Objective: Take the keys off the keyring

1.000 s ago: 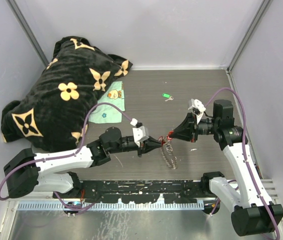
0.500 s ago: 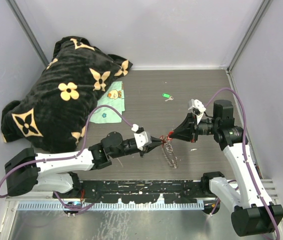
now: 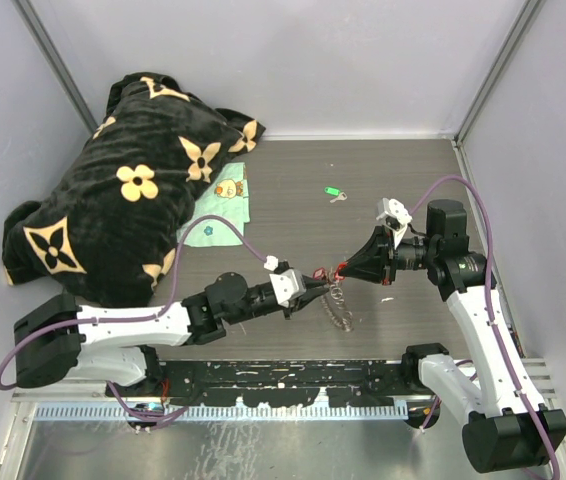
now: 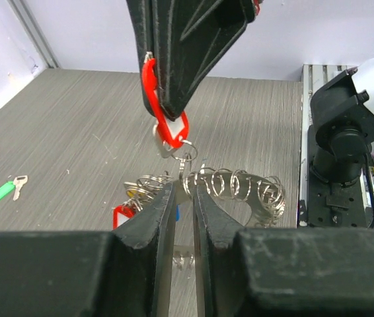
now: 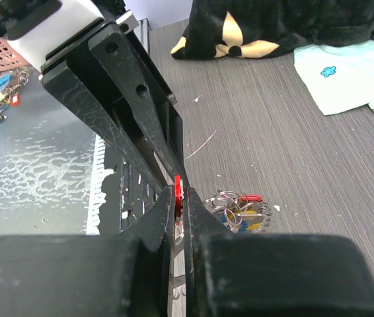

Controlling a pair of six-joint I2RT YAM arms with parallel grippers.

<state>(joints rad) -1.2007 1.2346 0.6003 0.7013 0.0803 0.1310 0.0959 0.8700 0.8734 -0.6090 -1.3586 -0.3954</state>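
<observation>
Over the grey tabletop (image 3: 293,170) the right hand (image 3: 348,268) pinches a red-tagged key (image 4: 168,129) with the keyring (image 4: 240,188) hanging below, and the left hand (image 4: 184,191), fingers (image 4: 159,221) slightly spread astride it, probably must clamp before working that key free

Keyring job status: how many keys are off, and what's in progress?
Done: one green-tagged key lies loose on the table, apart from the rest.
In hand: the right gripper clamps the red-tagged key, which apparently still links to the keyring. The left gripper has its jaws narrow at the ring, grip unclear.
Left: that red one, plus the other tagged keys bunched on the ring.
</observation>
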